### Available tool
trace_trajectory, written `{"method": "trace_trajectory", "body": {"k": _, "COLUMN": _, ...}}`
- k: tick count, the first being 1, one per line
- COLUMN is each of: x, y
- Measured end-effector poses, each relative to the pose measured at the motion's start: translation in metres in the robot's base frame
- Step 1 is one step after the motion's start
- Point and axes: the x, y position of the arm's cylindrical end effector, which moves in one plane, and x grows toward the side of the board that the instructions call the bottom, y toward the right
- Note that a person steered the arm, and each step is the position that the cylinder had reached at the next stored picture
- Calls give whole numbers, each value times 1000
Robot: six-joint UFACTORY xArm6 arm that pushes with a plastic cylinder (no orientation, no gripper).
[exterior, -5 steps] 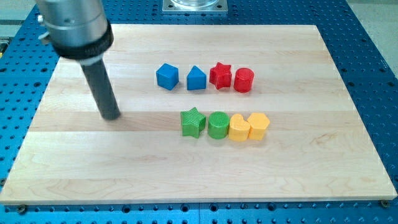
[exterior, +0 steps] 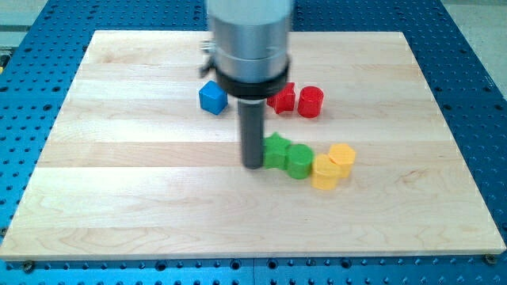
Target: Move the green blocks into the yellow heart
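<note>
The arm hangs upright at frame centre, my tip (exterior: 253, 165) pressed against the left side of the green star (exterior: 276, 150); it carries no pincer. The green cylinder (exterior: 299, 161) touches the yellow heart (exterior: 325, 172) right of centre. A blue cube (exterior: 212, 96) sits upper left on the surface (exterior: 119, 198).

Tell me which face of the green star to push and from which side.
Push the green star on its face toward the view's left. My tip sits against that side. The green cylinder and yellow heart line up toward the view's right, slightly lower, so push rightward and slightly downward.
</note>
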Motion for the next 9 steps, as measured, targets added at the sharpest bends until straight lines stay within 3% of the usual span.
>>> {"method": "trace_trajectory", "body": {"k": 3, "x": -4, "y": 20}}
{"method": "trace_trajectory", "body": {"k": 5, "x": -45, "y": 33}}
{"method": "trace_trajectory", "body": {"k": 7, "x": 45, "y": 87}}
{"method": "trace_trajectory", "body": {"k": 9, "x": 56, "y": 99}}
